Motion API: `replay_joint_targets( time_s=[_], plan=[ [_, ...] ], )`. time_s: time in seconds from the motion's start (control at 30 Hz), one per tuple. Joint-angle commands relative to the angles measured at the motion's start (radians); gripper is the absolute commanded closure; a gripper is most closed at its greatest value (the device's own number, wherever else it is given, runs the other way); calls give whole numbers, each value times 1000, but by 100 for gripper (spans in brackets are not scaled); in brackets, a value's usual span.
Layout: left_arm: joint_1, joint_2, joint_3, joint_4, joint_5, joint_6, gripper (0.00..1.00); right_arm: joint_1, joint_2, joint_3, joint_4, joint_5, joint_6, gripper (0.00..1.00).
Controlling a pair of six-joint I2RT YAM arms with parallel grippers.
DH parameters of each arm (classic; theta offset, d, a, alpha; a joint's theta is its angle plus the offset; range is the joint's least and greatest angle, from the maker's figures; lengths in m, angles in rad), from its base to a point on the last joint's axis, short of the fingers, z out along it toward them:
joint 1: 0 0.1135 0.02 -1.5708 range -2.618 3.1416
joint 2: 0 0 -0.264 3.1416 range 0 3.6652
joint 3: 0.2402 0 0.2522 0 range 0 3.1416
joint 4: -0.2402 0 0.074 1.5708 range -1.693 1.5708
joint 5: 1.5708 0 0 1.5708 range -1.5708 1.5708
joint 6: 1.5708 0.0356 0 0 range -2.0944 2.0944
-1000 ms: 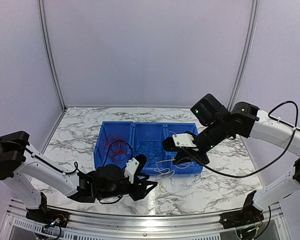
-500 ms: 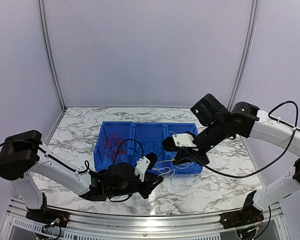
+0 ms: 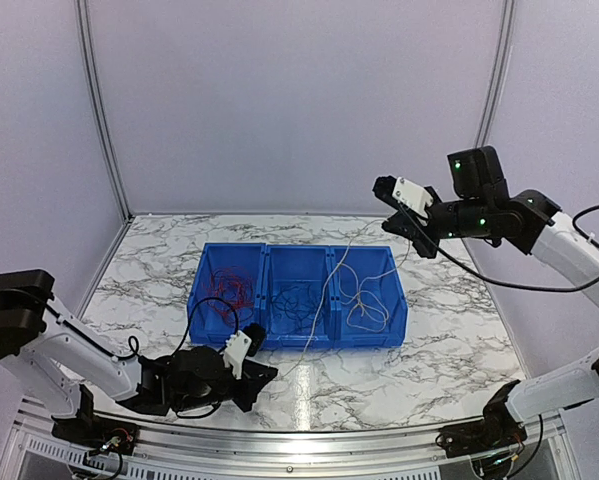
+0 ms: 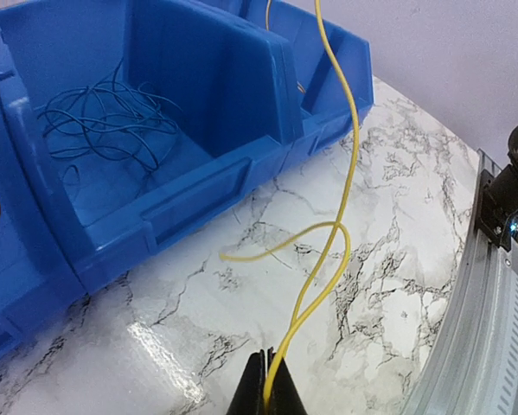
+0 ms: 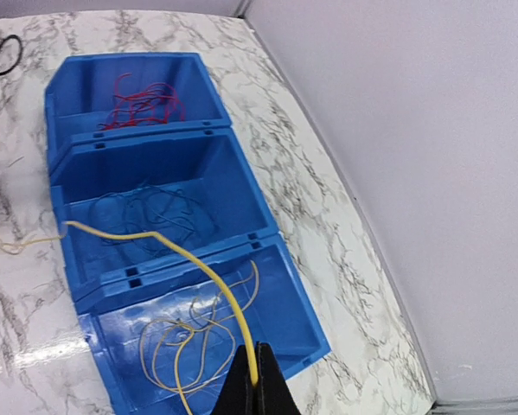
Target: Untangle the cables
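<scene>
**Pulling one yellow cable free**

I judge the sorting well advanced. Red cables lie in the left bin and blue cables in the middle one. My left gripper, low over the table, is clamped on one end of the yellow cable. My right gripper, high above the right bin, pinches the same cable, which hangs between them. What is left is the yellow and white tangle in the right bin.

Glossy marble-look table, smooth blue plastic bins, slick yellow wire
</scene>
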Motion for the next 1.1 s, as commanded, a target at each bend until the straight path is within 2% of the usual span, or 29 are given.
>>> replay_joint_targets(
  time_s=[0.0,0.1,0.23,0.33,0.43,0.6,0.67,0.8,0.83,0.93,1.07],
  plan=[
    [-13,-80,-40,37,-95,-16,100,-61,35,-8,121,120,77,100],
    [-25,-121,-68,37,-137,-5,100,-97,67,-11,154,178,121,100],
    [-59,-203,-99,37,-206,27,100,-146,105,-19,178,142,131,100],
    [-72,-264,-65,35,-243,100,100,-146,138,-36,192,94,140,100],
    [-72,-274,31,35,-262,218,100,-146,189,-46,191,36,158,100],
    [-65,-170,280,34,-326,425,100,-146,279,-70,194,-46,194,100],
    [-49,-120,356,34,-340,467,100,-146,315,-81,192,-64,210,100],
    [9,-22,465,32,-312,455,100,-146,394,-83,173,-90,234,100],
    [27,-1,486,29,-298,453,100,-146,412,-75,158,-91,234,98],
    [77,61,547,16,-244,381,100,-151,417,-46,110,-74,234,78],
    [117,121,611,-4,-201,358,100,-167,325,-53,94,-9,220,53]
  ],
)
